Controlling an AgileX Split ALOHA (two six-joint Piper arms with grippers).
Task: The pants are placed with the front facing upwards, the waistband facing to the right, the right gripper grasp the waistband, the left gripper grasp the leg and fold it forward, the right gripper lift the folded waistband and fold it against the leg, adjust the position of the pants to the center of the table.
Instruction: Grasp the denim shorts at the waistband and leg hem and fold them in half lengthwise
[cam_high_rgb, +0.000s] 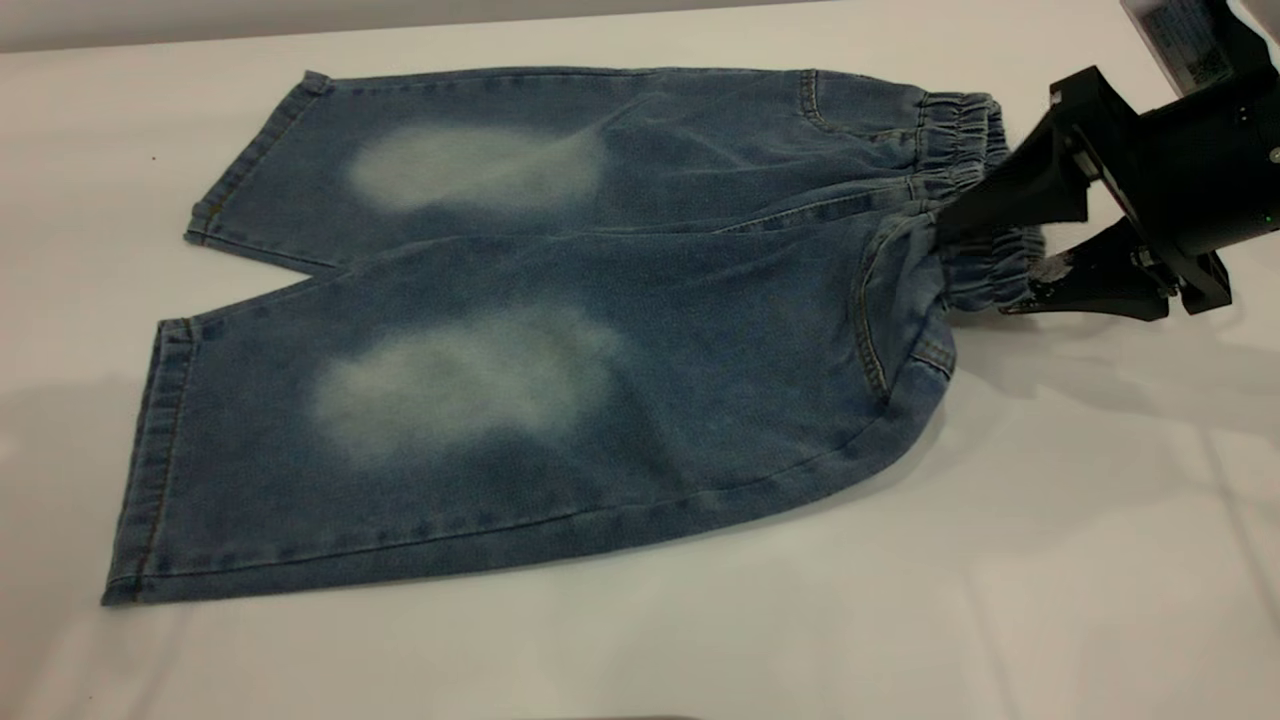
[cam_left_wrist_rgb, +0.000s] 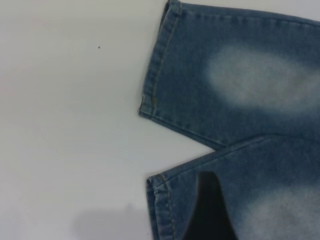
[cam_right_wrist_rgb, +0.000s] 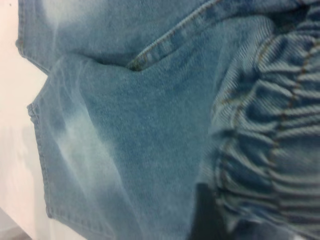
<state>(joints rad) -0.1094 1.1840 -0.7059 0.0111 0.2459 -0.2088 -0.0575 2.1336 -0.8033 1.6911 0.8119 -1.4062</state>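
The pants (cam_high_rgb: 560, 330) lie flat and front up on the table (cam_high_rgb: 1050, 560), with both cuffs at the left. Their waistband (cam_high_rgb: 960, 130) is at the right. My right gripper (cam_high_rgb: 975, 272) is open and straddles the near stretch of the waistband, which bunches between its two black fingers. One finger rests on the denim by the pocket, the other at the band's outer edge. In the right wrist view the gathered waistband (cam_right_wrist_rgb: 270, 140) fills the space beside one dark finger (cam_right_wrist_rgb: 202, 215). My left gripper (cam_left_wrist_rgb: 245, 212) hovers open above the near leg's cuff (cam_left_wrist_rgb: 160, 200); only one finger (cam_left_wrist_rgb: 209, 210) shows.
White table surface surrounds the pants, with wide room in front and at the left. The right arm's black body (cam_high_rgb: 1190, 170) reaches in from the upper right corner. The far leg's cuff (cam_left_wrist_rgb: 155, 85) lies flat beside the gap between the legs.
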